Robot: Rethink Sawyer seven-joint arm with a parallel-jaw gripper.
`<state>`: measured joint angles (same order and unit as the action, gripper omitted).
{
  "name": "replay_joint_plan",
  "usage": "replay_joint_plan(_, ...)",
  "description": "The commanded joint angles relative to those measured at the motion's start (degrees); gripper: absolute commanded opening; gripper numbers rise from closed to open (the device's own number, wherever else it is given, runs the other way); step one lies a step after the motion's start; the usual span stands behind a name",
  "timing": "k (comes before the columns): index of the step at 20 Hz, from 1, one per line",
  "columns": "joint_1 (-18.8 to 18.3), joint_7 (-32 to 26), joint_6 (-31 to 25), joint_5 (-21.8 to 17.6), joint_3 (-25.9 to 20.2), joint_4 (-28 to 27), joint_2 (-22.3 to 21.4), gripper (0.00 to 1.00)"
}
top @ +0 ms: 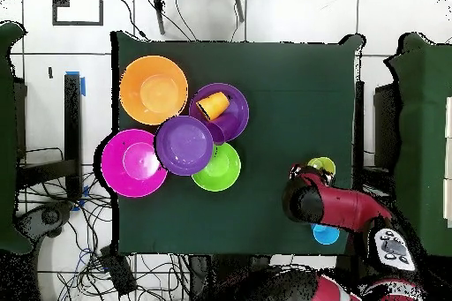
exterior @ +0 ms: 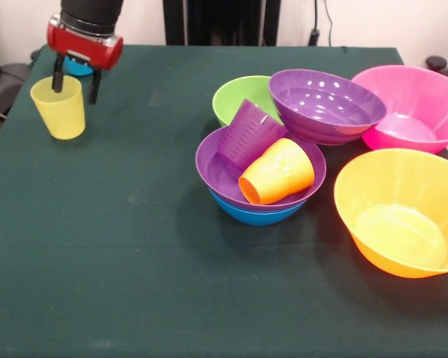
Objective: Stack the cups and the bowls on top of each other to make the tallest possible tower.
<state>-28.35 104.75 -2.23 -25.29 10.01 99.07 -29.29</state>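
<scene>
My gripper [exterior: 76, 83] hangs at the table's far left, open, one finger over the mouth of the upright yellow cup [exterior: 58, 108] and the other just outside its right wall. The blue cup [exterior: 78, 68] stands behind the gripper, mostly hidden. The tower is a blue bowl [exterior: 257, 216] with a purple bowl [exterior: 209, 168] nested in it. The purple cup [exterior: 250, 134] and the orange cup [exterior: 278, 173] lie on their sides in that bowl. In the overhead view the arm [top: 309, 202] covers part of the yellow cup [top: 323, 166], and the blue cup [top: 326, 234] shows beside it.
A second purple bowl [exterior: 325, 104] rests tilted on the green bowl [exterior: 239, 97] behind the tower. The pink bowl [exterior: 414, 108] and the large orange bowl [exterior: 403, 212] stand at the right, close to the table's edge.
</scene>
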Motion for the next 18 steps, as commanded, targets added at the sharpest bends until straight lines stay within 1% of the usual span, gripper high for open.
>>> replay_joint_plan(1,3.29,9.64,3.27,3.16,-0.86,-2.78,2.98,1.00)
replay_joint_plan(4,4.98,10.37,5.12,4.17,0.86,-3.52,4.92,1.00)
replay_joint_plan(5,4.86,10.69,5.90,4.60,0.73,-3.44,5.42,1.00)
replay_joint_plan(6,3.95,10.64,6.37,4.75,-0.17,-3.10,5.42,1.00)
replay_joint_plan(10,0.42,8.57,4.57,4.15,-4.65,-1.62,4.24,1.00)
replay_joint_plan(12,-1.93,8.58,5.47,3.69,-8.06,-0.01,2.94,1.00)
replay_joint_plan(13,-3.84,8.56,5.38,3.49,-10.49,0.96,2.29,1.00)
replay_joint_plan(14,-5.77,7.71,3.64,3.40,-12.87,1.63,1.69,1.00)
replay_joint_plan(16,-8.35,6.10,1.49,2.89,-15.89,2.47,0.74,1.00)
replay_joint_plan(18,-8.75,5.40,-0.39,3.08,-15.69,2.76,-0.20,1.00)
